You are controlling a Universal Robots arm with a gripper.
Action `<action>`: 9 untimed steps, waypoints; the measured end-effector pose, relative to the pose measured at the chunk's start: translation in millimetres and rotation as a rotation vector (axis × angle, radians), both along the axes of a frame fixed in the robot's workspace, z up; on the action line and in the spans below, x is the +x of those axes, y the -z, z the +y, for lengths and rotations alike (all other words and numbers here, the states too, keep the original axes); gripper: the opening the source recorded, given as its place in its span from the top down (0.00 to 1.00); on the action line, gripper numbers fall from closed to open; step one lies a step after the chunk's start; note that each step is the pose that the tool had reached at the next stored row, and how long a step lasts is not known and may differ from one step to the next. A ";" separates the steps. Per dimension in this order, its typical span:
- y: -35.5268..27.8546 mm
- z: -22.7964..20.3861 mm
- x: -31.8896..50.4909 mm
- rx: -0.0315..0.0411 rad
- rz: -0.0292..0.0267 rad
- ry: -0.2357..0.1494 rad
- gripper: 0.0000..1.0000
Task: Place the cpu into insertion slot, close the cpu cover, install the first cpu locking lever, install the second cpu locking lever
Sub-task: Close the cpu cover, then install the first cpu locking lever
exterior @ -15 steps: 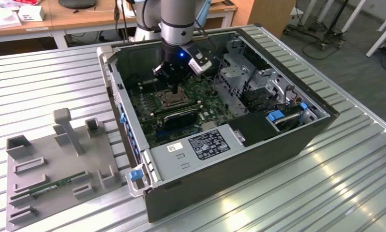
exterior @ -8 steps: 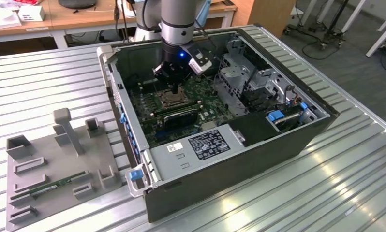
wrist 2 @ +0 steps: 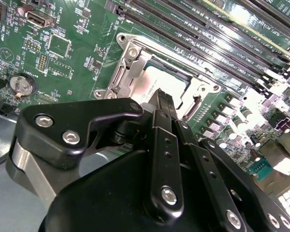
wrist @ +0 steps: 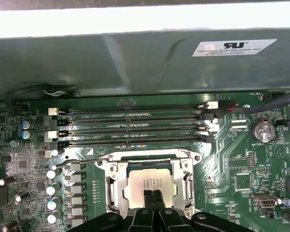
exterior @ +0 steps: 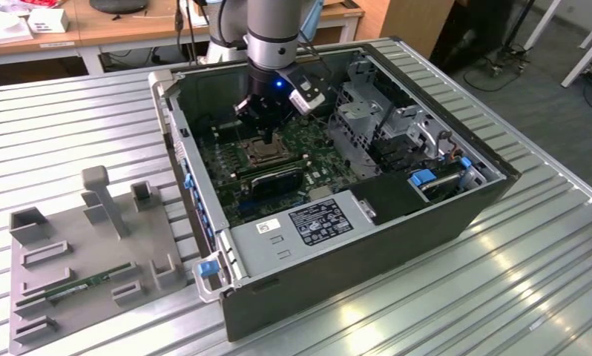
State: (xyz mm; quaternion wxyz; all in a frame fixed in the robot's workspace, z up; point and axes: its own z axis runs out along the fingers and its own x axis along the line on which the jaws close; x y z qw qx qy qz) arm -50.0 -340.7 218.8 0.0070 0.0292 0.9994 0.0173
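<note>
Black two-finger gripper (wrist: 152,195) stands nearest, its fingertips pressed together with nothing between them, the tips at the silvery-tan square cpu (wrist: 146,180). That chip lies flat within the square, silver-rimmed insertion slot (wrist: 102,166) on the green circuit board (wrist: 241,166). The thin silvery cut-out cpu cover (wrist: 187,180) appears lowered around it. Judgement: placement is done and the cover seemingly closed. Whether either locking lever is latched cannot be told, so both lever steps are treated as outstanding.
</note>
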 end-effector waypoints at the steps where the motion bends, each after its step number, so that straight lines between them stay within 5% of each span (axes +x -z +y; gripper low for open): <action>1: 0.0 0.0 0.0 0.0001 0.0005 0.000 0.89; 9: 0.0 0.0 0.0 0.0001 0.0054 0.000 0.89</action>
